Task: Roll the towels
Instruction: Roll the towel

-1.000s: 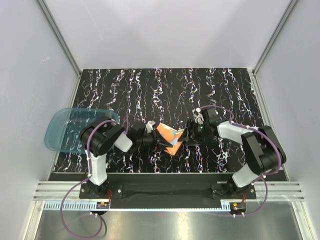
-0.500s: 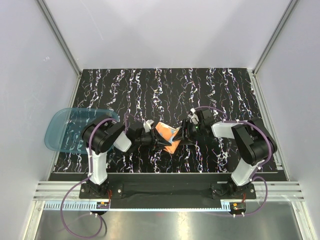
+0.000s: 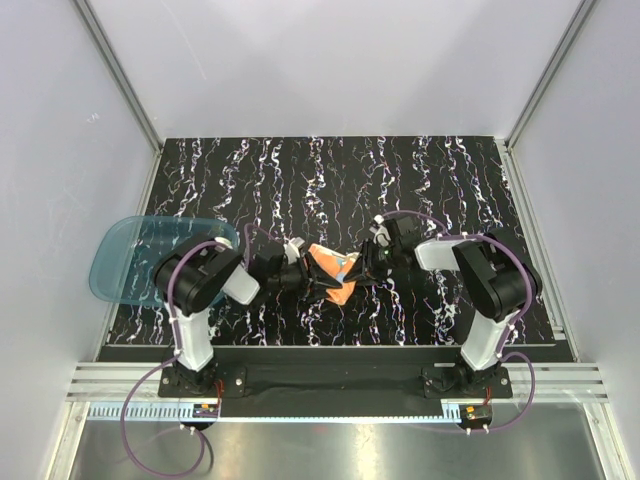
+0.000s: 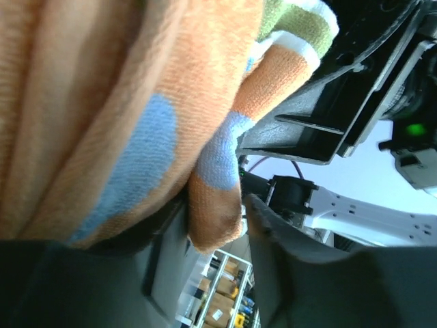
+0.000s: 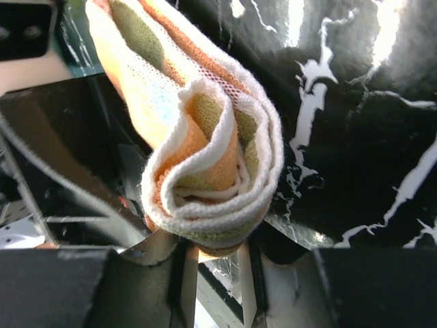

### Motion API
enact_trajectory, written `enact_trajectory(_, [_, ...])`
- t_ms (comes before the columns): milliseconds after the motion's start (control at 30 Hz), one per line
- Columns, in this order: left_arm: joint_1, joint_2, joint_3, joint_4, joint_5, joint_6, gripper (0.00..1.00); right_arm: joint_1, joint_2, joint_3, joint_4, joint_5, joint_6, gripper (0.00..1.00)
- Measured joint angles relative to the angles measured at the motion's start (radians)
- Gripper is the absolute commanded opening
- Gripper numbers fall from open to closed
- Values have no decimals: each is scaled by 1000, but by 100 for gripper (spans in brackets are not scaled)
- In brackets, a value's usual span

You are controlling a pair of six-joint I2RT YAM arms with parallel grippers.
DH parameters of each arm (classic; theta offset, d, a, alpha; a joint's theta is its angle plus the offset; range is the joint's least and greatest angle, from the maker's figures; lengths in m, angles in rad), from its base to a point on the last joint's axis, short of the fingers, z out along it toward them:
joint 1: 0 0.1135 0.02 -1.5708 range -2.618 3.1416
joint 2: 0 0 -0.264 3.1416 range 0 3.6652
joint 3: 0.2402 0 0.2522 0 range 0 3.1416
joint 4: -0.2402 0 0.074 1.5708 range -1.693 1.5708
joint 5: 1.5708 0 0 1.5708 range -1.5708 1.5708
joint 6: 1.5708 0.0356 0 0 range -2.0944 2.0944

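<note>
Black marbled bench point(image 3: 450, 180), frame centre | orange towel point(image 3: 328, 262) part-rolled | left fingers point(image 3: 313, 281) open at it, right fingers point(image 3: 363, 268) closing on it | advice: turn evenly, keep layers tight

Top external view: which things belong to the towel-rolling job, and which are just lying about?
In the job: orange towel; left tool, open at it, and right tool, closing on it.

Lying about: blue tray, overhanging the left edge of the table.
</note>
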Motion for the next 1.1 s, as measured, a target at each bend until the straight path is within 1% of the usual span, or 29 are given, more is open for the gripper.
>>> enact_trajectory(67, [-5,-41,0,-74,-28,38,49,9,-2,23,-42,24,-12,28])
enact_trajectory(167, [-19,-120,7,-227,-89,110,51,27,-15,55,-114,70,-36,27])
enact_trajectory(267, [-44,-227,41,-440,-191,203,54,50,-32,83,-186,126,-60,27])
enact_trajectory(333, [-71,-302,84,-614,-293,277,56,65,-40,101,-228,156,-74,28])
enact_trajectory(400, [-114,-369,143,-790,-432,360,56,80,-41,125,-270,185,-90,27])
enact_trajectory(433, [-137,-392,169,-850,-487,394,56,88,-41,136,-291,198,-97,27])
enact_trajectory(467, [-175,-422,205,-927,-580,446,56,94,-41,146,-309,206,-104,27])
enact_trajectory(567, [-289,-480,282,-1068,-783,558,56,115,-41,174,-365,232,-125,27])
enact_trajectory(700, [-413,-507,343,-1147,-955,687,56,137,-40,204,-433,254,-143,27])
enact_trajectory(833, [-496,-485,377,-1191,-1067,778,57,142,-26,231,-475,262,-154,27])
enact_trajectory(933, [-545,-431,410,-1199,-1123,817,57,144,-19,244,-493,265,-156,27])
enact_trajectory(1100, [-606,-358,434,-1192,-1163,852,59,145,-9,258,-510,267,-157,27])
